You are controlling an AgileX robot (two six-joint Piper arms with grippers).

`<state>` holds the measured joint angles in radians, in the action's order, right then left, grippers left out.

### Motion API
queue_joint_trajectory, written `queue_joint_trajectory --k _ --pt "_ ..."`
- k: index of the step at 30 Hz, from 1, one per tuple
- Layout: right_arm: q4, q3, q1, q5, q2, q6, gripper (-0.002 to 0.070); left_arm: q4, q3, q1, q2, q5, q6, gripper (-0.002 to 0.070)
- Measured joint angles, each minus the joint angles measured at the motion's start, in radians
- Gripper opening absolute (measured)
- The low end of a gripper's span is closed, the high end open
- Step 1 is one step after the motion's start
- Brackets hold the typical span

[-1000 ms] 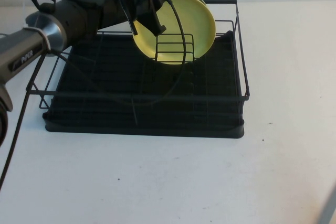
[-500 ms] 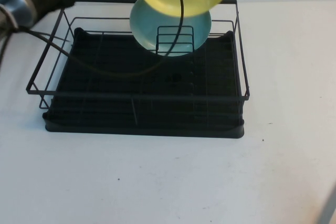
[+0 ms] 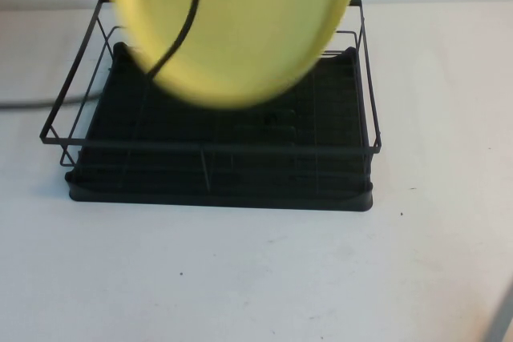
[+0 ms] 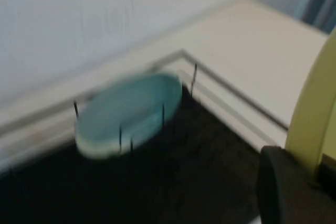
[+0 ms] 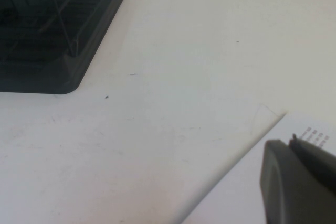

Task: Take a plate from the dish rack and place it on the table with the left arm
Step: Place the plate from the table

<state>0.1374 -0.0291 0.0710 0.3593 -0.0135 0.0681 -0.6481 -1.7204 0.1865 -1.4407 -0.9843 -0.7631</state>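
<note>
yellow plate (image 3: 240, 30) blurred, cut off at top, hiding rack's rear, blue-green plate (image 4: 126, 111) blurred

The table (image 3: 264, 278) is a plain white top with a few tiny dark specks scattered over its near half. The dish rack (image 3: 216, 174) sits directly on it toward the far edge and somewhat toward the left side, its black tray base flat on the surface. Bare white table runs along the near edge and the right side. The left gripper (image 4: 294, 192) is raised above the rack, off the table, closed on the rim of the plate (image 3: 232, 22). The right gripper (image 5: 299, 182) hangs low by the near right corner, above a white printed panel.
</note>
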Motion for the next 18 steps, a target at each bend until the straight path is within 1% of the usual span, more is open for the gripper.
queue_joint_trajectory --k 2,4,6,8,10,14,18 --pt "0.000 0.000 0.000 0.000 0.000 0.000 -0.0020 0.058 0.091 -0.047 0.036 -0.144 0.060 0.0003" --pt "0.000 0.000 0.000 0.000 0.000 0.000 -0.0020 0.091 0.222 -0.085 0.079 -0.215 0.090 0.0003" --pt "0.000 0.000 0.000 0.000 0.000 0.000 -0.0020 0.099 0.367 -0.104 0.130 -0.226 0.097 0.0003" --pt "0.000 0.000 0.000 0.000 0.000 0.000 -0.0020 0.085 0.502 -0.106 0.192 -0.209 0.099 0.0003" --pt "0.000 0.000 0.000 0.000 0.000 0.000 -0.0020 0.032 0.653 -0.106 0.238 -0.180 0.084 0.0003" --pt "0.000 0.000 0.000 0.000 0.000 0.000 -0.0020 -0.130 0.914 -0.106 0.258 -0.089 -0.001 0.0002" --pt "0.000 0.000 0.000 0.000 0.000 0.000 -0.0020 -0.238 1.085 -0.106 0.238 0.037 -0.098 0.0002"
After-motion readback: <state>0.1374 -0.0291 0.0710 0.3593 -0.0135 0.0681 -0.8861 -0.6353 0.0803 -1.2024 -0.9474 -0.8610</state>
